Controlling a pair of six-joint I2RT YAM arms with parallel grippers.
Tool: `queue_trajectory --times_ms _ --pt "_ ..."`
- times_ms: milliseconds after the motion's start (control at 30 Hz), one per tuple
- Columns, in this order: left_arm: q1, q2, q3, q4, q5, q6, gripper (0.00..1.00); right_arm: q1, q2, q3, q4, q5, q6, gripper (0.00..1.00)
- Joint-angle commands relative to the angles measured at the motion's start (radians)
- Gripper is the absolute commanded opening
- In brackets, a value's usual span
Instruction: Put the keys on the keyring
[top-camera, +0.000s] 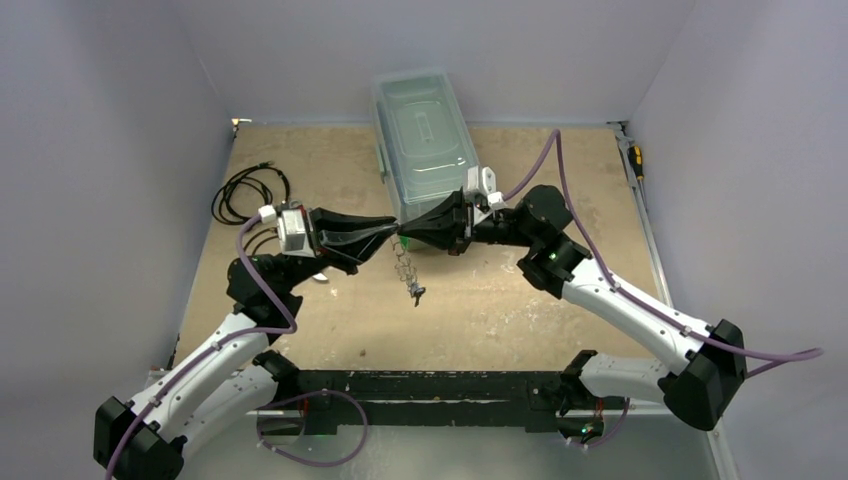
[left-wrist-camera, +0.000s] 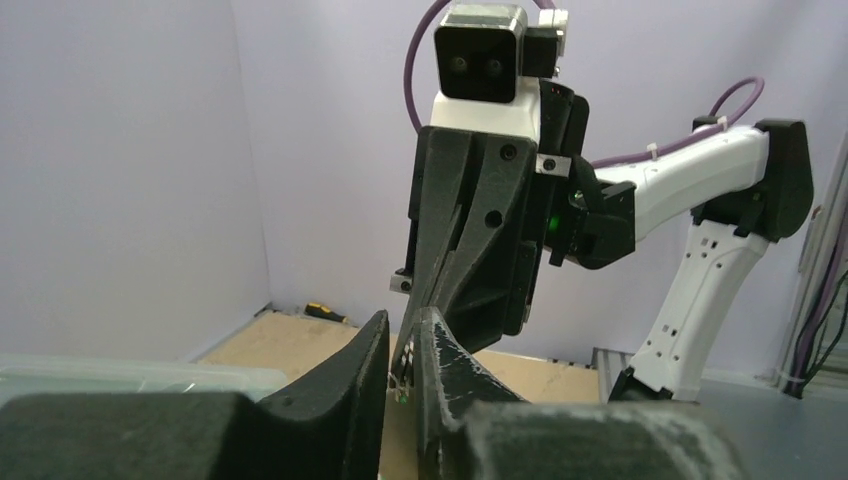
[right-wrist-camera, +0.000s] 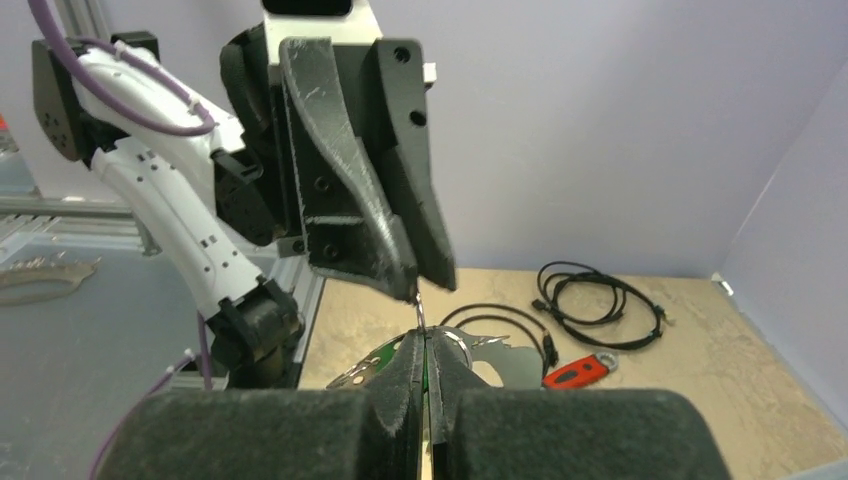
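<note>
- Cables (top-camera: 245, 190) lie on the left of the table (top-camera: 300, 330), and no container is there.
- The left gripper (top-camera: 388, 232) has its fingers almost together, with a narrow gap. It seems to pinch nothing.
- The keyring hangs in the air under the two tips, above the middle of the table.
- The right gripper (top-camera: 408, 233) meets the left one tip to tip. Its fingers are pressed on a thin thing with green, I judge the green key (right-wrist-camera: 425, 372).
- Step in hand: threading this key on the ring. The next move needs a very fine push of the key hole along the wire, and the right grip must stay firm.
- The blue key I cannot find.
- The clear box (top-camera: 425, 140) stands behind, with its lid on. I cannot tell what is in it.
</note>
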Motion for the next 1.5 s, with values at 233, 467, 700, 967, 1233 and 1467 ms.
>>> queue_trajectory --times_ms 233,467,700,967,1233,1467 --pt "0.003 -0.031 0.184 -0.374 0.089 0.285 0.67 0.002 -0.07 0.183 -0.505 0.097 -0.31 0.0" --pt "-0.077 -0.004 0.381 -0.869 0.077 0.703 0.6 0.005 -0.028 0.375 -0.934 0.238 -0.457 0.0" --pt "-0.128 0.053 0.413 -0.98 0.007 0.778 0.56 0.014 0.028 0.521 -1.231 0.418 -0.509 0.0" --pt "-0.131 0.15 0.428 -0.932 0.109 0.716 0.43 0.137 0.031 0.521 -1.249 0.488 -0.49 0.0" --pt "-0.131 0.197 0.433 -0.948 0.193 0.712 0.35 0.161 0.018 0.507 -1.218 0.498 -0.489 0.0" --pt "-0.131 0.205 0.428 -0.94 0.238 0.706 0.38 0.162 0.016 0.499 -1.207 0.504 -0.496 0.0"
